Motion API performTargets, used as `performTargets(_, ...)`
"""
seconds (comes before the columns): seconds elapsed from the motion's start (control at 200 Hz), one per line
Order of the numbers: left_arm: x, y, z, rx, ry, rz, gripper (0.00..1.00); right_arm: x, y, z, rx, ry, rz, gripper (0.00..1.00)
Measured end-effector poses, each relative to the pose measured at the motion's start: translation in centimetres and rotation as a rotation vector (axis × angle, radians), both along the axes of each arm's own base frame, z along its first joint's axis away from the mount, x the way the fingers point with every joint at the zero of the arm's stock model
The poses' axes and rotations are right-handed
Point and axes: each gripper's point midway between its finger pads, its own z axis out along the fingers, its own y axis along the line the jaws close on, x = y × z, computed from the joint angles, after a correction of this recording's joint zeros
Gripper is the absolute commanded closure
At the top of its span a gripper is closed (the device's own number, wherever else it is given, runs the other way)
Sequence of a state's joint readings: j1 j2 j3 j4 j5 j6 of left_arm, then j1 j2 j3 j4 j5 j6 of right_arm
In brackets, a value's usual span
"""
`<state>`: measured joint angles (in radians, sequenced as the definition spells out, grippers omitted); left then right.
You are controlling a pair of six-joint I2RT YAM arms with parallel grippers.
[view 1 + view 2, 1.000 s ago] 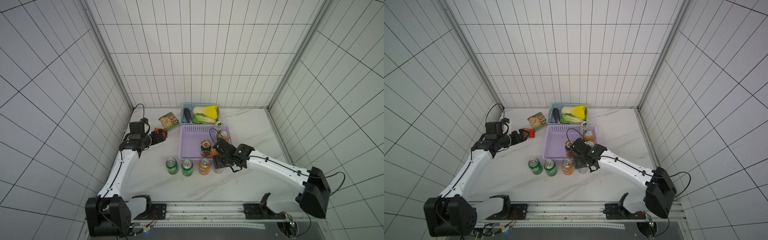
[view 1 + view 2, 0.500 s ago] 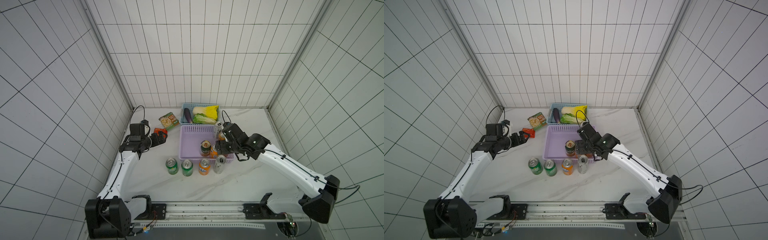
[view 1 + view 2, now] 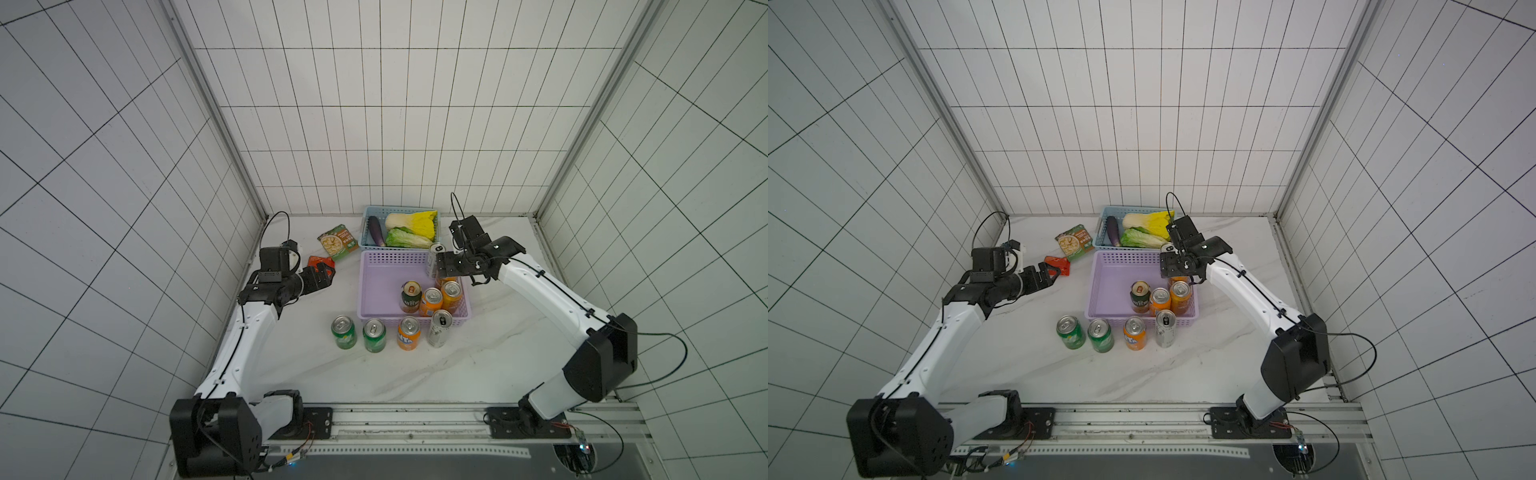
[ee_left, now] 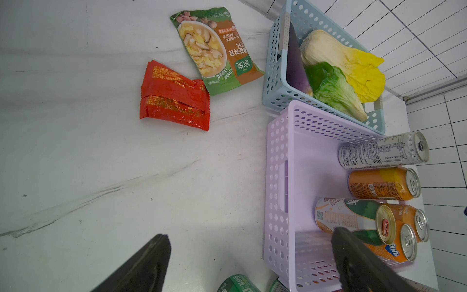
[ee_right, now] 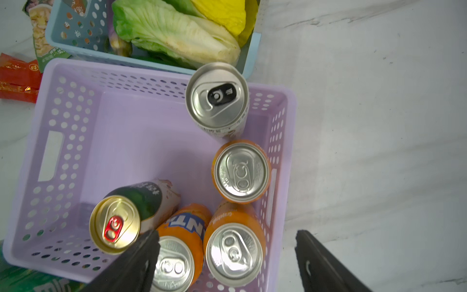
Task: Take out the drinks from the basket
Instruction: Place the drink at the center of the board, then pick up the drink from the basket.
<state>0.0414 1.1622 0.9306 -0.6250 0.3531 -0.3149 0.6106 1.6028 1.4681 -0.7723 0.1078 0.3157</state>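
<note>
Right wrist view shows our right gripper point(image 5: 226, 236) open, empty, above the basket point(image 5: 63, 113); we should centre on one orange can point(image 5: 233, 254) (upright, crowded) before closing.

Five cans point(image 3: 431, 300) stand upright in the lilac basket point(image 3: 380, 286), right half; four more cans point(image 3: 375, 334) line its near wall outside

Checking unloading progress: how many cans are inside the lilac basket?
5. A slim silver can stands in the far corner of the lilac basket, by the blue basket; three orange cans cluster along its right-arm-side wall; a dark green can sits beside them. None appears hidden.
</note>
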Motion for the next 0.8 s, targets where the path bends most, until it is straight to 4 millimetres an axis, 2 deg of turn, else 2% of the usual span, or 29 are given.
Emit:
performTargets(0.195,0.0,-0.2,0.0,-0.008,0.000,-0.007,0.02,4.1,1.7,-1.2,0.004,-0.008,0.007,0.11)
performTargets(0.305,-0.1,-0.2,0.1,-0.012,0.000,-0.010,0.02,5.7,2.6,-2.2,-0.005,-0.004,0.015,0.11)
performTargets(0.55,-0.1,-0.3,0.1,-0.016,0.000,-0.014,0.02,8.4,3.5,-4.6,-0.025,0.020,0.007,0.12)
performTargets(0.8,-0.1,-0.4,0.1,-0.018,0.000,-0.016,0.02,9.5,4.0,-6.2,-0.037,0.038,0.006,0.21)
